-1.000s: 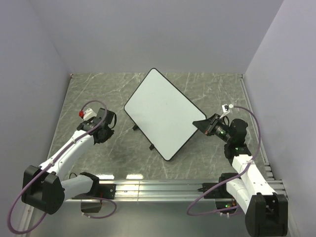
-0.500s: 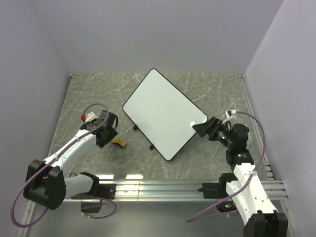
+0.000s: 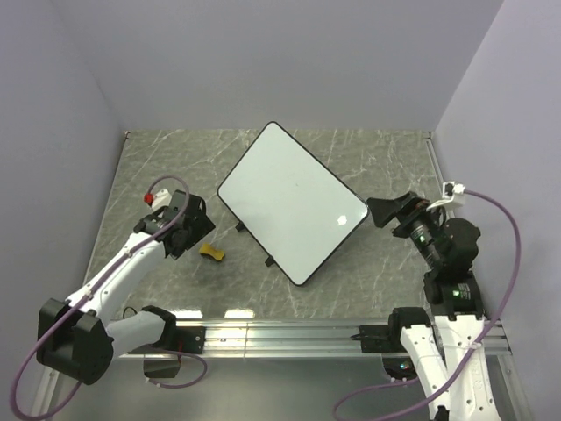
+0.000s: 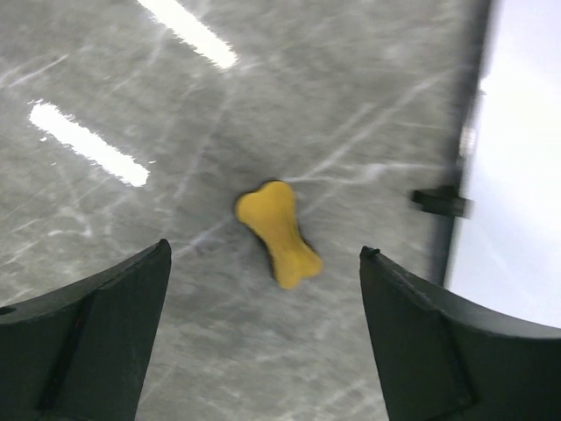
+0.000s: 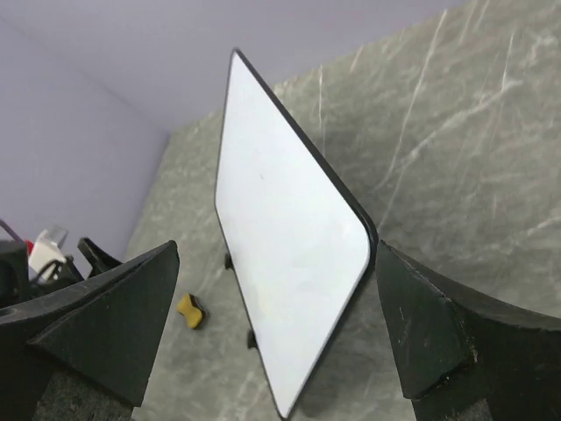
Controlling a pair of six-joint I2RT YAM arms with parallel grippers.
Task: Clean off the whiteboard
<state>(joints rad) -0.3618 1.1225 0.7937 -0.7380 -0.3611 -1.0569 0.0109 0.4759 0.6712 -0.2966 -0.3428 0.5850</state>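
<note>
The whiteboard [image 3: 292, 202] lies tilted in the middle of the table on its small black feet [image 3: 270, 261]. Its face looks plain white apart from a tiny speck. A small yellow sponge [image 3: 211, 253] lies on the table left of the board. My left gripper [image 3: 196, 231] hangs open just above and left of the sponge [image 4: 277, 232], holding nothing. The board's edge [image 4: 517, 175] shows on the right of the left wrist view. My right gripper [image 3: 374, 211] is open, a little right of the board's right corner and apart from it, facing the board [image 5: 289, 254].
The marble-patterned table [image 3: 175, 167] is walled in on the left, back and right. A metal rail [image 3: 289, 338] with both arm bases runs along the near edge. The right wrist view shows the sponge [image 5: 190, 309] and part of the left arm [image 5: 53, 254].
The left gripper opened and let go of the sponge, which now lies on the table. The right gripper opened and drew back to the right, away from the board's corner.
</note>
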